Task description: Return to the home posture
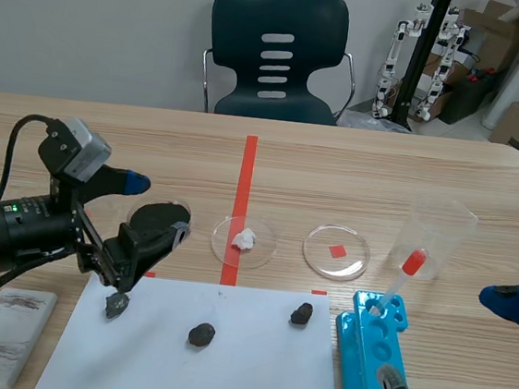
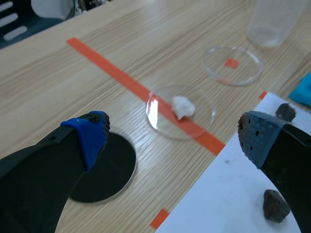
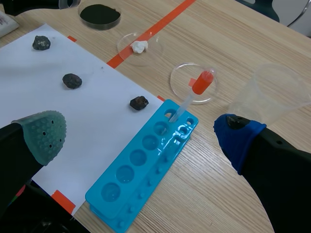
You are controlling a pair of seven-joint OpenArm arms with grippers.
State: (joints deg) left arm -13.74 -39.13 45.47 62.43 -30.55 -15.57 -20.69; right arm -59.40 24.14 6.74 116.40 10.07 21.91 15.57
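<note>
From the scene view, the right hand (image 1: 447, 339) is mostly cut off, only a blue pad and one black finger showing over the pale wooden worktop (image 1: 382, 179); the left hand (image 1: 130, 233), fingers spread wide, half hides a round dish of black powder (image 1: 157, 217) and hangs above a corner of the white paper sheet (image 1: 224, 358); in the left wrist view that hand gapes, gripping nothing, the black dish under it, a clear dish holding a white lump (image 2: 181, 110) ahead, a clear plastic cup (image 2: 274, 19) cropped; in the right wrist view the right hand stands open above a bright blue well tray (image 3: 143, 167), an orange-bulbed dropper (image 3: 193, 93) leaning in it.
</note>
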